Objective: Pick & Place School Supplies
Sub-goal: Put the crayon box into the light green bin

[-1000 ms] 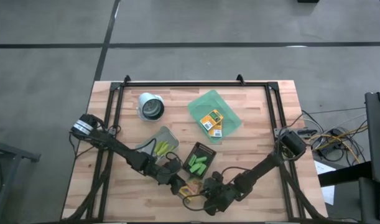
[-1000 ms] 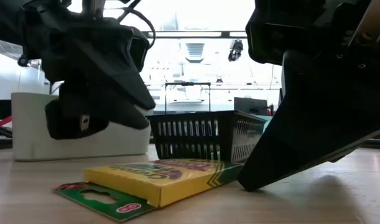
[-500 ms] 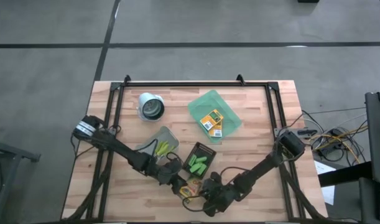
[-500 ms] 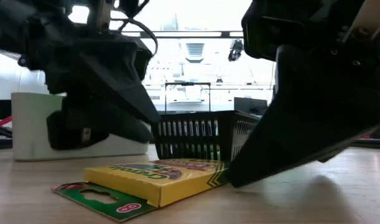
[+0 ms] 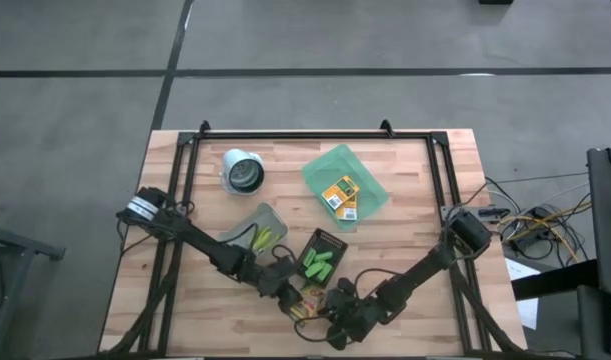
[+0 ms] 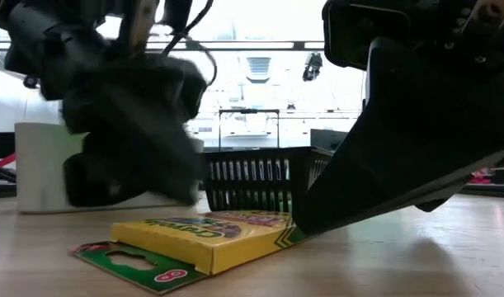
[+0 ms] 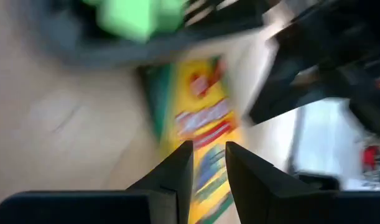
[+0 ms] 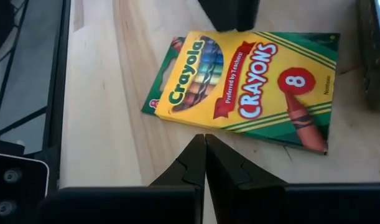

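Observation:
A yellow-and-green crayon box (image 8: 245, 87) lies flat on the wood near the table's front edge, also visible in the low view (image 6: 210, 235). My right gripper (image 8: 205, 140) is shut, and its tips are at the box's long edge nearest that arm. My left gripper (image 7: 208, 162) hovers over the box's opposite side with a narrow gap between its fingers. Whether it touches the box is hidden in blur. In the high view the two grippers meet around the box (image 5: 307, 300), left (image 5: 293, 296) and right (image 5: 330, 312). My right gripper's shut fingertips (image 6: 301, 227) meet the crayon box's long edge (image 8: 202, 126) nearest that arm. The fingers slant down from the table's right near side. The box stays flat on the table.
A black basket (image 5: 320, 258) holding green markers stands just behind the box. A clear bin (image 5: 253, 232) holds yellow-green scissors. Farther back, a green tray (image 5: 370, 190) carries two more crayon boxes. At the far left a white cup (image 5: 243, 172) lies on its side.
My right gripper has tipped. Its shut tips have moved slightly toward the table's left, up against the crayon box's edge. The box has kept its place.

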You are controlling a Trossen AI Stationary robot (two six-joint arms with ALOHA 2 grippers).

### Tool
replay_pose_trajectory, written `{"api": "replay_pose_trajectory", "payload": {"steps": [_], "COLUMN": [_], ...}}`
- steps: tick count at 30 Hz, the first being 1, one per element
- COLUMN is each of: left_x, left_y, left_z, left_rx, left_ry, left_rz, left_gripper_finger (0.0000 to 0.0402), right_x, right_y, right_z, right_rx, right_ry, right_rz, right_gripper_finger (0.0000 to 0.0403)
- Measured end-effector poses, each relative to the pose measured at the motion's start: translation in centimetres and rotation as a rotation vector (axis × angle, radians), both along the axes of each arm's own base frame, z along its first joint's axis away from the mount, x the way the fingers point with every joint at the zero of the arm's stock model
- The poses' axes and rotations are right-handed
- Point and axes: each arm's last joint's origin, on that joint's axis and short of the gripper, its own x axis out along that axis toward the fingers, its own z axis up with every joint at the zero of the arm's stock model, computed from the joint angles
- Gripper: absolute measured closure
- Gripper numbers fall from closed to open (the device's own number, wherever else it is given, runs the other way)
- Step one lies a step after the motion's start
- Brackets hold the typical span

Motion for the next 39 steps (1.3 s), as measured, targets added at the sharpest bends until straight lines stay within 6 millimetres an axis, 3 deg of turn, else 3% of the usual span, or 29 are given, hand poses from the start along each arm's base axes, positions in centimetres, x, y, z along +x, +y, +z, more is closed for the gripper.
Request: {"api": "replay_pose_trajectory", "payload": {"steps": [6, 15, 29, 39], "left_x": [-0.8, -0.4, -0.5, -0.4], "left_y": [0.4, 0.5, 0.9, 1.0], "left_z": [-0.8, 0.1, -0.2, -0.1], "left_rx": [-0.008, -0.01, 0.001, -0.001], "left_ry": [0.131, 0.081, 0.101, 0.097], "left_rz": [-0.019, -0.03, -0.019, -0.016], "left_gripper_finger": [0.0303, 0.0303, 0.0303, 0.0303], "right_x": [0.1, 0.6, 0.8, 1.1], "right_y": [-0.1, -0.6, -1.0, -0.6], "right_z": [0.2, 0.4, 0.2, -1.5], "right_rx": [-0.029, -0.033, -0.007, 0.075], "right_ry": [-0.035, -0.06, -0.028, 0.007], "right_rz": [-0.042, -0.068, -0.039, -0.069], "right_gripper_finger": [0.0394, 0.0394, 0.0394, 0.0394]}}
